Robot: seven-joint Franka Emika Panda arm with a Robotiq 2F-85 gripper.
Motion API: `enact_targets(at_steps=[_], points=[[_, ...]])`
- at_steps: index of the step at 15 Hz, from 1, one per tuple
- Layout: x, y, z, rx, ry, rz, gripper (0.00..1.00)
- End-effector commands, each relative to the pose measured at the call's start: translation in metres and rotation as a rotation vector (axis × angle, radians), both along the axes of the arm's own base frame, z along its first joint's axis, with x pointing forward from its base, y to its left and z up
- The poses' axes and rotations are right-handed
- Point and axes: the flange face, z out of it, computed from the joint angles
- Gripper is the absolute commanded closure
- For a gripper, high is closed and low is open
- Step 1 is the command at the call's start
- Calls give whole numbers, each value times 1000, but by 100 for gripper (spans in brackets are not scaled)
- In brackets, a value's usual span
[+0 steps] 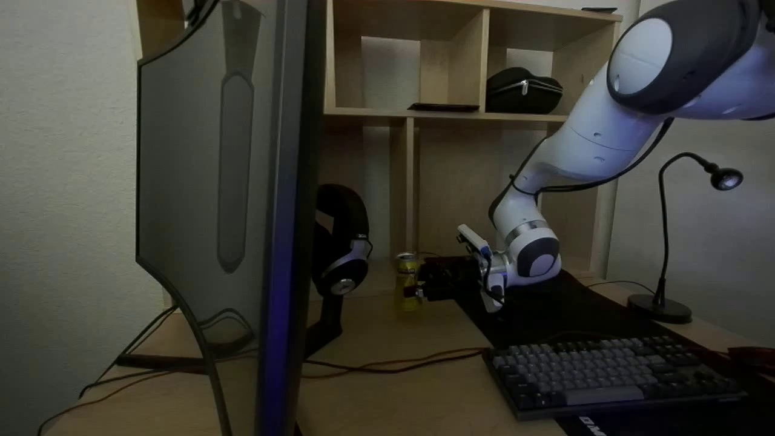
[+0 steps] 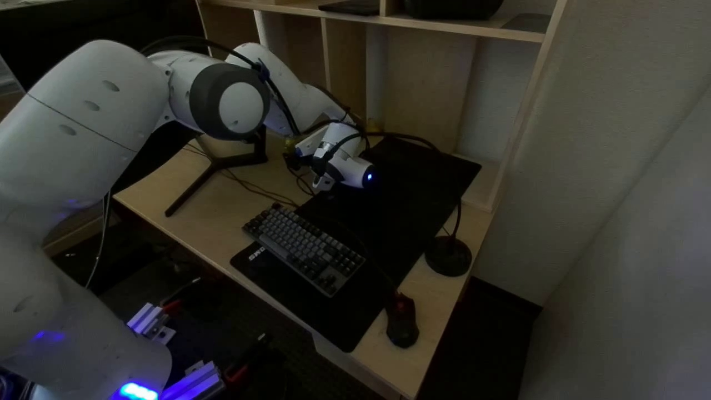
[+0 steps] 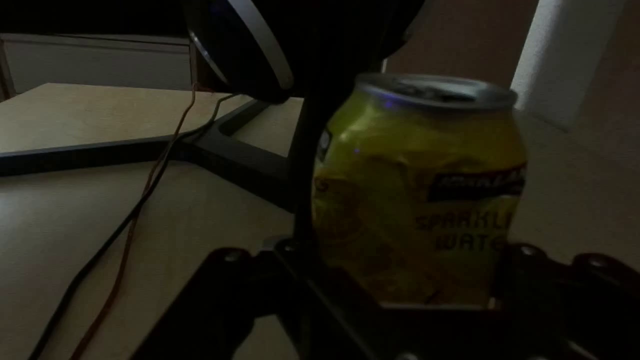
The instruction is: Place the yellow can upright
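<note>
The coming move turns on the yellow can (image 3: 417,200) sitting straight ahead of the jaws and between them, its long axis upright, square to their reach. The wrist view shows the jaws against both its sides, low on the body; they look to be pinching it, dark as the view is. In an exterior view the can is toward the far side of the tabletop (image 1: 412,393), between the headphones (image 1: 348,266) and the lone arm (image 1: 578,139), its base on the surface or just above; I cannot tell which. With the axis already vertical, what remains is probably to seat the base, part the jaws evenly and draw straight back without tipping it. Its label (image 3: 462,221) reads "SPARKLI" over "WATE", both cut short, presumably sparkling water; the lettering in the dark band (image 3: 477,185) above is too blurred to read. White letters (image 2: 258,253) on the desk mat (image 2: 411,183) are too small to make out.
</note>
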Motion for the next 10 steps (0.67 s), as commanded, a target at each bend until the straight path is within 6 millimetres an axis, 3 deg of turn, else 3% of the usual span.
enact_targets(at_steps=[1,4,10], points=[[14,-10,-27,-8,64,-19,55],[18,-7,-43,-24,64,-31,55],[37,-7,-40,-61,-66,-29,55]])
